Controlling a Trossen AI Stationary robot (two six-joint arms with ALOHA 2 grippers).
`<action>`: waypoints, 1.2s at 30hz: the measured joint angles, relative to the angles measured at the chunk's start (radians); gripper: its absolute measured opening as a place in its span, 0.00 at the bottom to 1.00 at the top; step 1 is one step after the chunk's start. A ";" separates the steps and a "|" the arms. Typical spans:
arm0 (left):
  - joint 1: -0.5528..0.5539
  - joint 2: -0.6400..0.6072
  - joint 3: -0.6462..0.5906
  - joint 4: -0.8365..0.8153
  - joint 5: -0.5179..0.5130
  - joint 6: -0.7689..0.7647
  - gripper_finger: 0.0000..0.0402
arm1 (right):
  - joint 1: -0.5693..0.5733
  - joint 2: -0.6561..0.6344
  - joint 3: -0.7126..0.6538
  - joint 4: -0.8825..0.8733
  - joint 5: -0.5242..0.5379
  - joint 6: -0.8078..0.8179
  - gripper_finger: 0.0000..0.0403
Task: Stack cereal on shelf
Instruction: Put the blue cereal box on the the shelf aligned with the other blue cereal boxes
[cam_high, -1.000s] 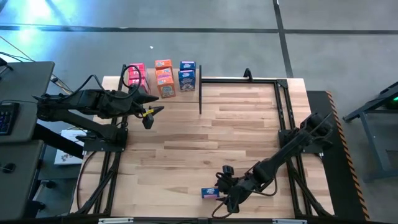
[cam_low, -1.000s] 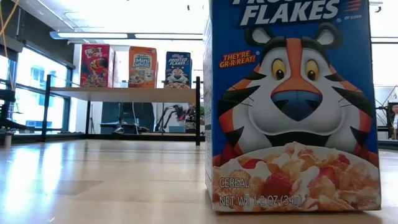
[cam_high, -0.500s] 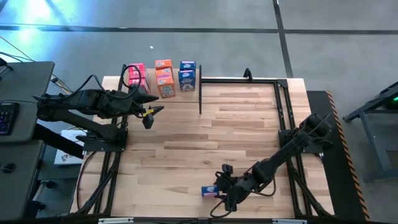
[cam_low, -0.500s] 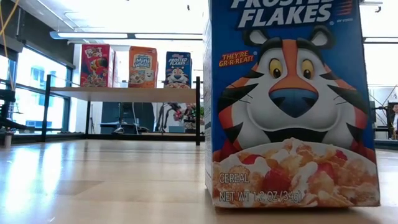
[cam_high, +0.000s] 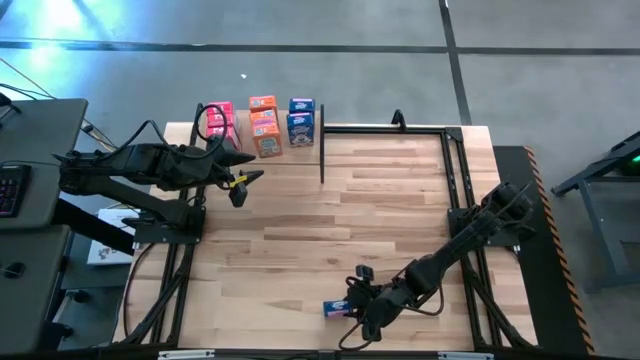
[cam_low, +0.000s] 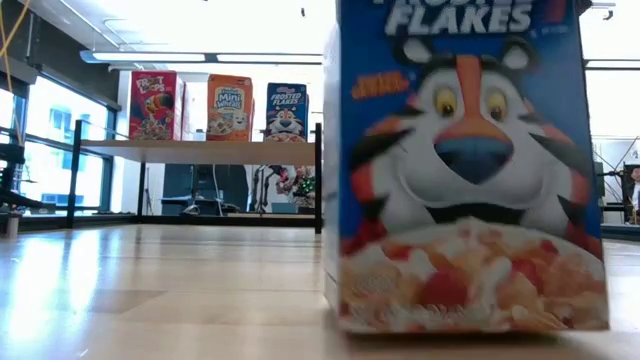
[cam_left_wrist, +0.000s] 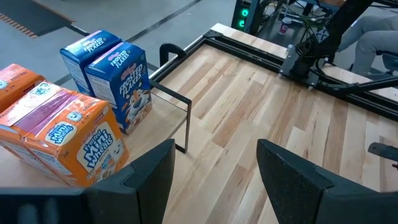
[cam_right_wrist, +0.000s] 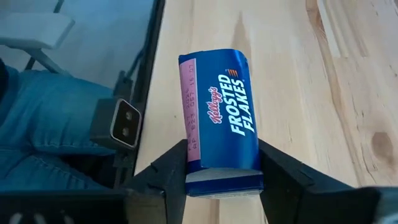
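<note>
R gripper (cam_right_wrist: 222, 167), jaws pinching the last blue Frosted Flakes box (cam_right_wrist: 219, 127) at table's near edge, had prob. begun tilting/lifting it (low view blurred), shelf (cam_low: 200, 151) next; L gripper (cam_left_wrist: 214, 174) idle, jaws spread.

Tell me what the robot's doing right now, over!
Right gripper shut on Frosted Flakes box at the table's near edge. Left gripper open, beside the shelf. Nothing in the way.
</note>
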 joint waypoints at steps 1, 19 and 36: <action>0.000 0.000 0.000 0.000 0.000 0.000 0.54 | -0.001 0.000 0.000 0.007 0.000 -0.007 0.37; 0.000 0.000 0.000 0.000 -0.002 0.000 0.54 | -0.205 0.000 0.277 -0.327 -0.072 -0.230 0.38; 0.000 0.000 0.000 0.000 -0.005 0.034 0.54 | -0.553 0.000 0.553 -0.526 -0.245 -0.583 0.38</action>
